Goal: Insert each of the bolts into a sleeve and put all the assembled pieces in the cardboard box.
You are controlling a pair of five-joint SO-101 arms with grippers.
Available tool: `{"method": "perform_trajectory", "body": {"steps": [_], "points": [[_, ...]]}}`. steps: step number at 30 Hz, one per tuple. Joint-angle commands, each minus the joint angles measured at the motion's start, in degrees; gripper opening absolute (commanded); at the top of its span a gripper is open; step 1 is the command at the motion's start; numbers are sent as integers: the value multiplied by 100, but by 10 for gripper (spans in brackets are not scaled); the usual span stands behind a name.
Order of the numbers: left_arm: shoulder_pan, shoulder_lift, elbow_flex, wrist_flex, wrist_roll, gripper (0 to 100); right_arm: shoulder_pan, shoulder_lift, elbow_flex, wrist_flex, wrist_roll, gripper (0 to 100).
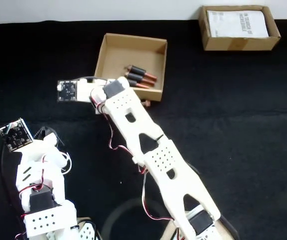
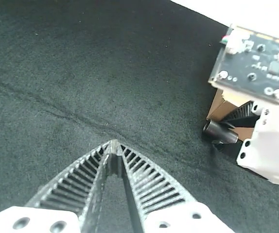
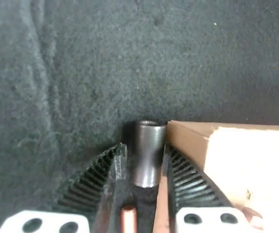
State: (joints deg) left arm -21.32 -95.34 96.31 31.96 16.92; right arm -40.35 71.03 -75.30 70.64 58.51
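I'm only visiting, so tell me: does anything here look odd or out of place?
Nothing spilled or broken. Three pieces lie neatly in the box. Only the sleeve between the right claw's open fingers stands out: it is outside the box, beside its corner.

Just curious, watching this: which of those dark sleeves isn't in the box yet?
The sleeve between the right gripper's open fingers, just outside the cardboard box, beside its corner. The other three sleeves lie side by side inside the box.

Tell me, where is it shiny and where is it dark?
Right wrist view: the sleeve between the right claw's open fingers has a pale gleam down its side. High view: the paper is the brightest spot; the cloth looks dull black. Left wrist view: no glare on the cloth.
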Motion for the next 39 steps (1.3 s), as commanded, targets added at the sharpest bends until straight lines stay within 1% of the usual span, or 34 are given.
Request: {"method": "perform_trajectory", "body": {"steps": [1,3,6,7,9,10,12,18,21,27,29,31,34,36,39], "points": [[48,-163,127,97,18,10,127,127,13,-347,79,126],[48,-338,110,299,18,10,163,286,13,-541,79,126],[48,-435,110,352,35,10,171,462,-22,-602,79,118],[48,-435,110,352,35,10,163,488,-31,-593,79,91],[48,-426,110,352,44,10,163,497,-31,-593,79,2],[48,-426,110,352,44,10,163,488,-31,-558,79,11],[48,-418,110,352,44,10,180,418,-127,-295,79,5],[75,-207,119,316,26,10,268,-418,-1077,1068,44,9],[84,347,119,-229,18,10,356,-1042,-1525,1727,-26,9],[84,1657,127,-1433,9,10,690,-2615,-1780,2862,-958,8],[84,2026,127,-1785,-26,10,901,-3143,-1771,3073,-1451,8],[84,2334,101,-2022,-264,10,1323,-3697,-1763,3064,-2057,8],[84,2712,84,-2268,-466,10,1974,-4523,-1622,3064,-2435,8],[84,2941,75,-2462,-466,10,2404,-5182,-1226,3064,-2629,8],[110,3187,66,-2681,-475,11,3002,-6352,-136,3064,-3024,8]]}}
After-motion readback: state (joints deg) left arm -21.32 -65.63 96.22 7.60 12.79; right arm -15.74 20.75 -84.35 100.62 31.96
